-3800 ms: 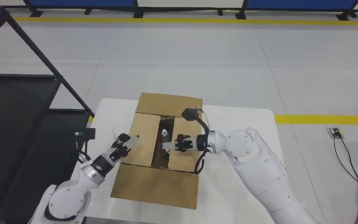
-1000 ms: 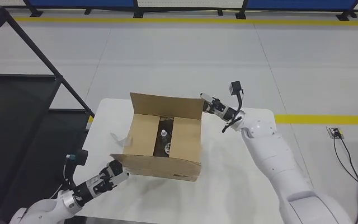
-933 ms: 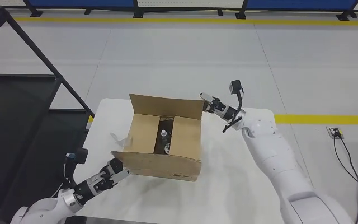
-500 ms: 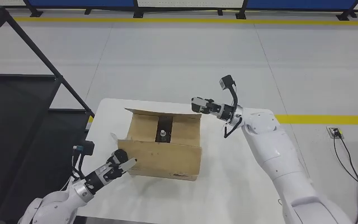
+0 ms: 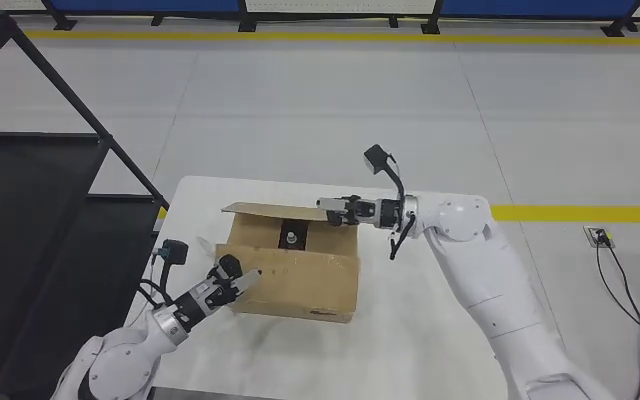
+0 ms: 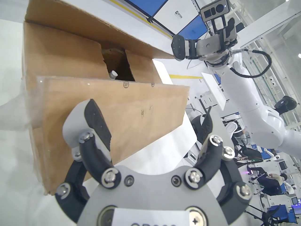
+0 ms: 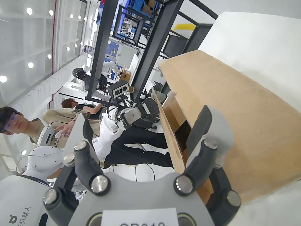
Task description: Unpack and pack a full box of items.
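Observation:
A brown cardboard box [image 5: 295,280] stands on the white table [image 5: 430,325]. Its two inner flaps are folded in, and a white bottle cap [image 5: 291,238] [image 6: 113,73] shows in the gap between them. The back flap [image 5: 275,209] [image 7: 235,118] tilts inward over the opening. My right gripper [image 5: 335,212] [image 7: 143,130] is open at that flap's right end, one finger [image 7: 207,128] lying against its outer face. The front flap [image 6: 112,109] stands raised. My left gripper [image 5: 238,280] [image 6: 150,128] is open at the box's front left corner, holding nothing.
A black metal rack [image 5: 70,200] stands off the table's left edge. Bare table lies to the right of the box and in front of it. The table's front edge is close behind my left arm.
The back flap has swung up from its folded-out position toward the opening as my right gripper moved left with it. My left gripper sank a little at the front left corner, and the front flap has lifted.

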You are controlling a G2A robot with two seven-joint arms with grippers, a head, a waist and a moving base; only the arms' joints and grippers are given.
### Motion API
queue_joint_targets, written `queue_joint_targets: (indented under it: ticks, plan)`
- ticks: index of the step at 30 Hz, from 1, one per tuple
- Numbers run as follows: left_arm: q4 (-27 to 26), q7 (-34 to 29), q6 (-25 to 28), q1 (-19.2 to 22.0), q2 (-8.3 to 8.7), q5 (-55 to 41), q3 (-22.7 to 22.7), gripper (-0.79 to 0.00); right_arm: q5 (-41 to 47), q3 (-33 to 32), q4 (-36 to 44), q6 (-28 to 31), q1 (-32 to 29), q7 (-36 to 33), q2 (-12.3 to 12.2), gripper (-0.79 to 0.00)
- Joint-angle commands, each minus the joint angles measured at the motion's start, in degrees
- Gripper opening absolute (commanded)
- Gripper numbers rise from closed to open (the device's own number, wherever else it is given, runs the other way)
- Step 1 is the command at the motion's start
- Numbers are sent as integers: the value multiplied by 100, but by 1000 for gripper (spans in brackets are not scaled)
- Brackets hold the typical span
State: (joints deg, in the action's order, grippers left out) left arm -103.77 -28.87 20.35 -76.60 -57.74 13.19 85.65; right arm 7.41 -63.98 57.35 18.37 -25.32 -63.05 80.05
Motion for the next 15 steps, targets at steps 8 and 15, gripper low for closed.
queue_joint_targets:
  ticks: [8,15]
  plan:
    - [176,117,-118,285,-49,40,-264,0,-69,342,67,-896,49,-92,40,0]
    - [299,321,-257,475,-98,43,-448,0,318,488,-252,-1023,125,-202,104,0]
